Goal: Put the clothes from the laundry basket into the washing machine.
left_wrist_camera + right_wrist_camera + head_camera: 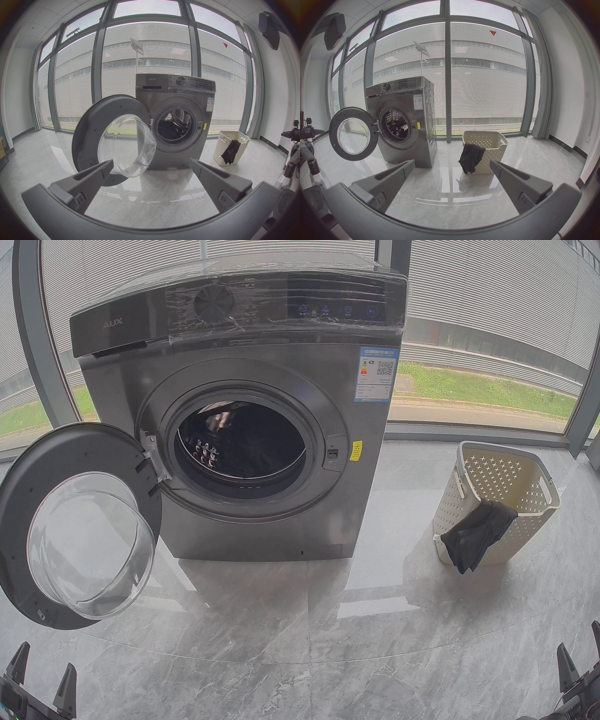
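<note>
Well, the step in hand looks like the first reach for cloth. A dark garment [476, 534] hangs over the front rim of the laundry basket [500, 452], which stands on the floor [312, 627] to the right of the washing machine [262, 365], a little apart from it. Both arms sit low, well in front of the machine. The left gripper [150, 162] has its jaws spread wide with nothing between them, and so does the right gripper [451, 162]. I would send the right one, since it is on the basket's side of the machine. It should take the bunched cloth just at the rim, not the trailing end, and lift straight up so the light basket does not tip or slide. The door [75, 527] hangs fully open at the machine's left, so the way in from the right to the drum [240, 443] seems free; push the cloth well past the lip. The basket's bottom is hidden behind its own wall and the draped garment, so I cannot tell whether more clothes lie inside. The drum is dark, and what, if anything, already sits in it is hard to make out.
</note>
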